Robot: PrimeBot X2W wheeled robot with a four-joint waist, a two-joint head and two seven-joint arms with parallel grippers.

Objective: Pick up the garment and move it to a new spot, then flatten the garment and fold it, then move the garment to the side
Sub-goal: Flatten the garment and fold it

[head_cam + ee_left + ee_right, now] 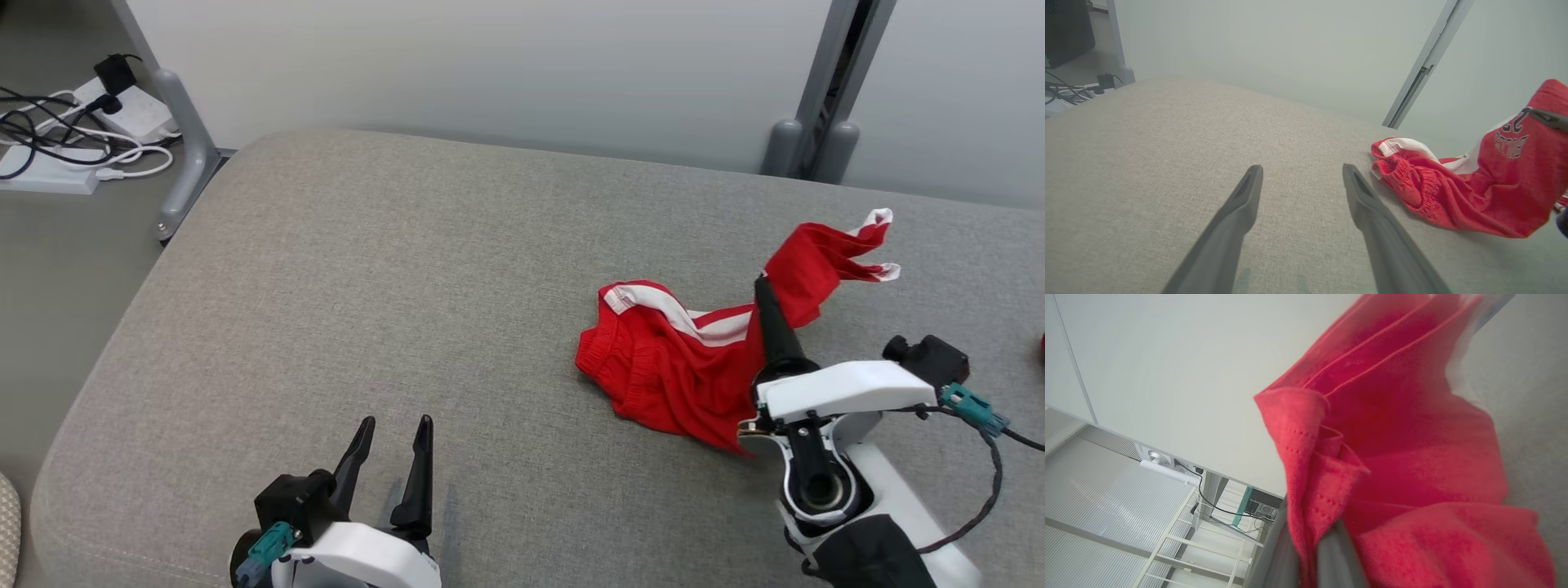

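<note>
Lying crumpled on the right half of the grey fabric-covered worktop [392, 269], the red garment [665, 371] shows a white-striped side and a gathered waistband turned toward the left. Part of it is lifted off the surface: one leg rises and trails away to the far right, its white-edged hem hanging in the air. The right hand [763, 287] is clamped tight on this raised fold, its two dark fingers pressed together with the cloth pinched between them. In the right wrist view the red fabric bunches over the fingers [1333, 559]. In the left wrist view the lifted panel carries dark lettering [1511, 145] that seems to be a team name, though it is too skewed to read surely. The left hand [396, 425] hovers near the front edge of the worktop, well apart from the garment, its fingers spread wide and holding nothing. On the floor beyond the far left corner lie white power strips [122, 110] with tangled cables.
</note>
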